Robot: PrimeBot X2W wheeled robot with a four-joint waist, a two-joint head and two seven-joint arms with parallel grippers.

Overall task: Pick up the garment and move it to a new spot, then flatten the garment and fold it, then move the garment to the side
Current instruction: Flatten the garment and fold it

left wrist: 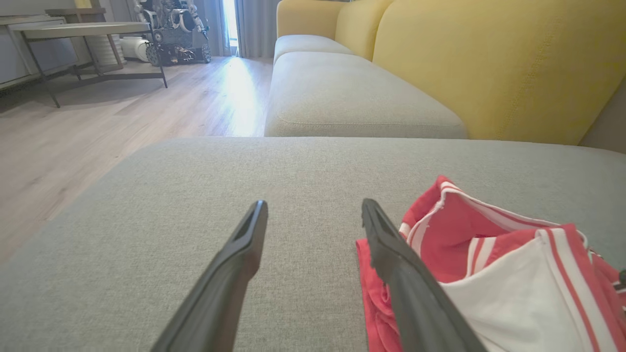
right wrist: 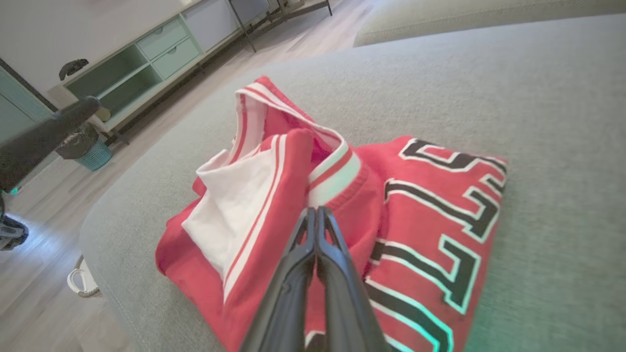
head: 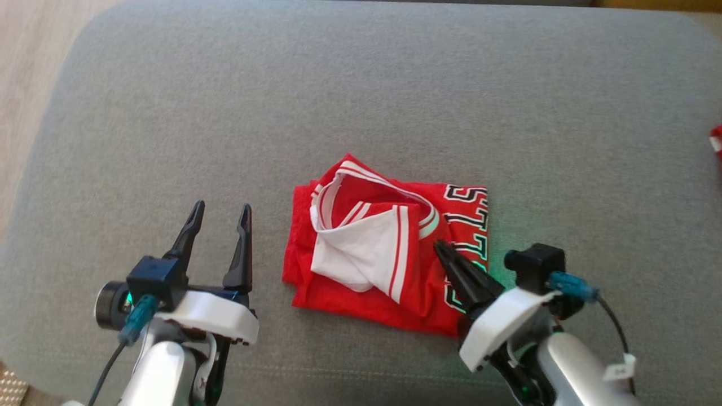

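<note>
Plainly soft stuff: the jersey [head: 389,248] lies in a rough red-and-white folded bundle on the grey cushion [head: 361,101], about midway between its left and right edges and nearer its front edge. It looks light and limp, so it would likely sag and come unfolded if lifted by one point. The ribbed collar [right wrist: 332,173] and the doubled edges seem the firmest places to pinch. The right gripper [head: 440,245] rests its tips on the red cloth just below the collar, jaws clenched together; whether any cloth is caught between them I cannot tell. The left gripper [head: 222,206] hangs just beside the jersey's left edge, jaws released wide, holding nothing.
</note>
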